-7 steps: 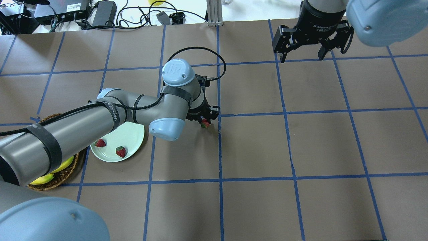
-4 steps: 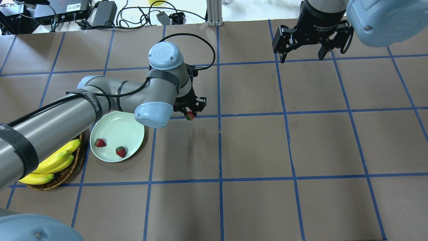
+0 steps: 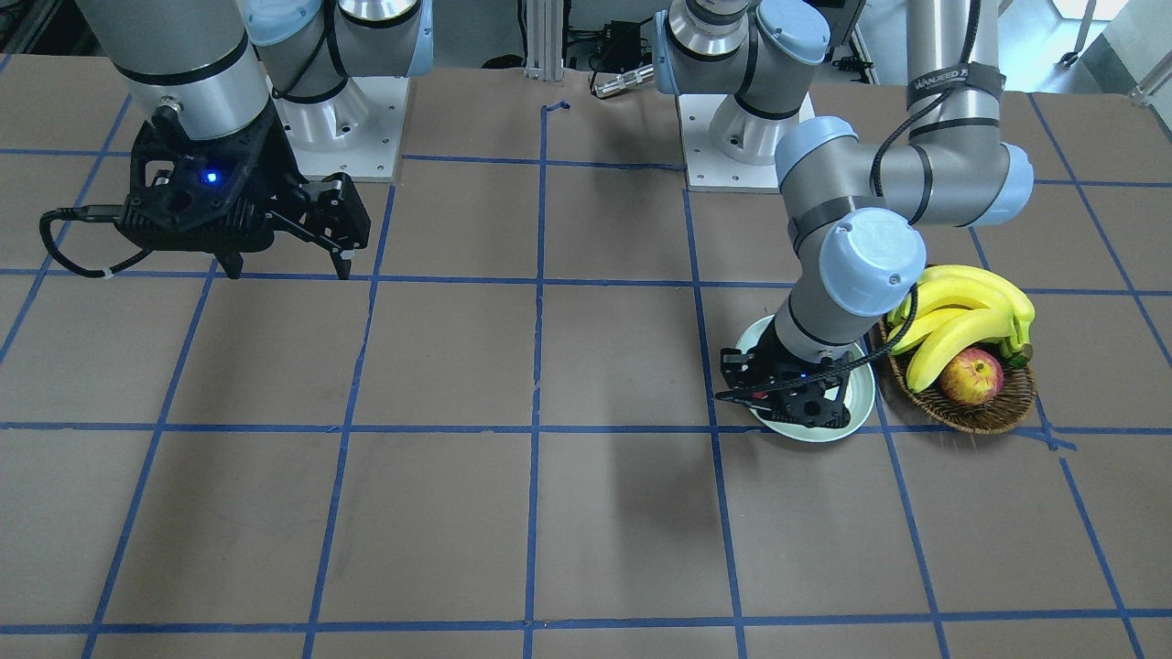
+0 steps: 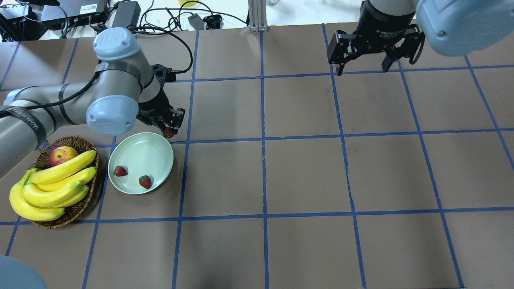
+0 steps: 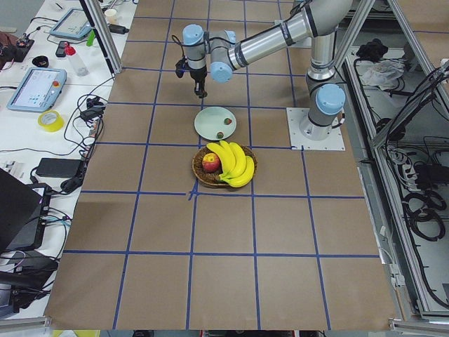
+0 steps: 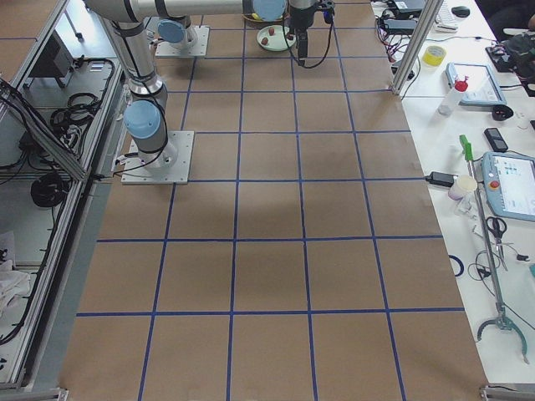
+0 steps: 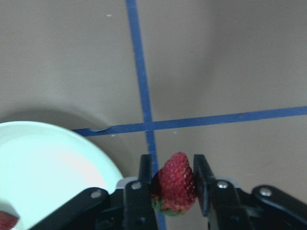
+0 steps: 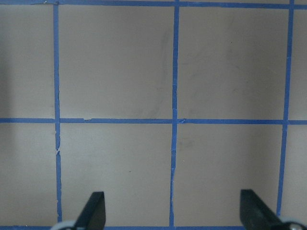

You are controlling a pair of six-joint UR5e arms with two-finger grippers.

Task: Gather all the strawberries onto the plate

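My left gripper (image 4: 169,129) is shut on a strawberry (image 4: 168,132) and holds it just past the far right rim of the pale mint plate (image 4: 140,154). In the left wrist view the strawberry (image 7: 175,184) sits upright between the two fingers (image 7: 142,182), and the plate rim (image 7: 72,143) lies to the lower left. Two other strawberries (image 4: 120,171) (image 4: 145,182) lie on the plate's near side. My right gripper (image 4: 363,68) is open and empty over the far right of the table, and shows nothing between its fingertips (image 8: 94,211) in the right wrist view.
A brown wicker basket (image 4: 82,206) with bananas (image 4: 56,180) and a red-yellow apple (image 4: 62,155) stands just left of the plate. Cables and power bricks (image 4: 124,16) lie beyond the table's far edge. The brown paper has a blue tape grid.
My left arm has swung left with the strawberry, from near the table's middle to the plate's far right rim. It no longer covers the basket. The right arm has not moved.
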